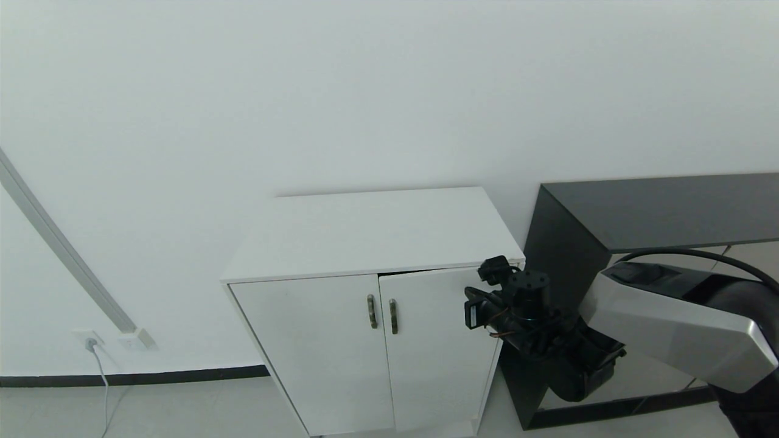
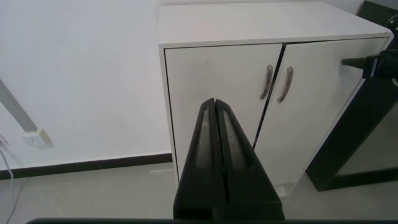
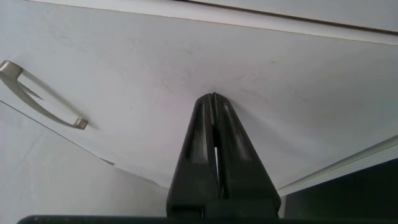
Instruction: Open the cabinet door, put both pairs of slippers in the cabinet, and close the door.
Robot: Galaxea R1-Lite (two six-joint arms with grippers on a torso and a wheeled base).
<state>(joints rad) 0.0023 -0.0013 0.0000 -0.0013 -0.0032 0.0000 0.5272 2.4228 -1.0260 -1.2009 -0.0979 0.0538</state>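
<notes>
White cabinet [image 1: 371,234] against the wall, with a black desk [image 1: 669,207] just beside its right flank. Two doors, handles side by side at the cabinet's middle seam: left handle [image 1: 372,311], right handle [image 1: 393,316]. Right door [image 1: 432,359] seemingly ajar by a crack, judging by a dark slit under the cabinet's top; left door [image 1: 310,347] flush. Right gripper [image 3: 214,98] at the cabinet's front, jaws pressed together, tip touching or almost touching the right door's face, out toward the hinge side and away from the handle. Left gripper [image 2: 214,102] well back from the cabinet, facing the left door, jaws likewise pressed together, nothing between them.

Handling, as a guess: stiff, light panel on hinges, smooth painted face, so slippery under a closed fingertip and poor for pushing sideways. Better to take hold at the slim metal handle, fingers spread around the bar, or to hook the free edge at the middle seam, using the crack for purchase. Pull along the door's arc, not straight out; little force needed near the handle, far more near the hinges.
</notes>
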